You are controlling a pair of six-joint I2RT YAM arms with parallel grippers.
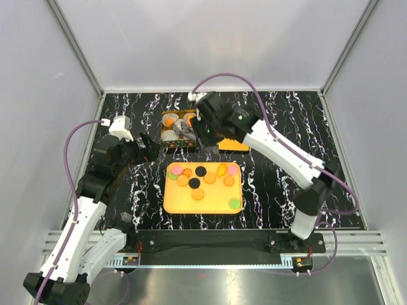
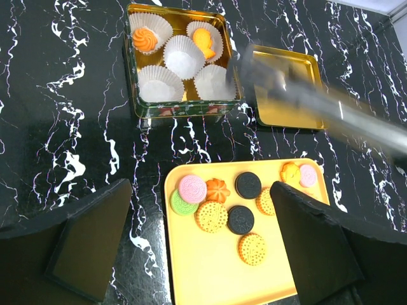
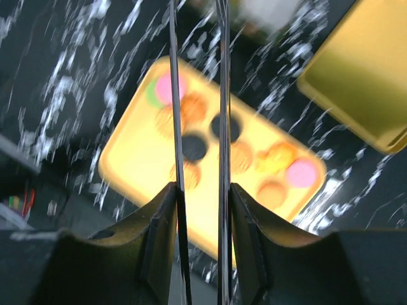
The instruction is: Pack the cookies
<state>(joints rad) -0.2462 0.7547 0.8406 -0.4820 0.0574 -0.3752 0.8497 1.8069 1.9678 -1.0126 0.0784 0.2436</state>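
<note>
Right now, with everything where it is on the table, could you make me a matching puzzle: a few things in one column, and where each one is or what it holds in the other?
Things
1. yellow tray
2. orange swirl cookie
3. green tin
4. gold lid

Descriptions
A. holds five white paper cups
B. lies beside the tin
C. carries loose cookies
D. sits in one of the cups

Pairs: 1-C, 2-D, 3-A, 4-B
</note>
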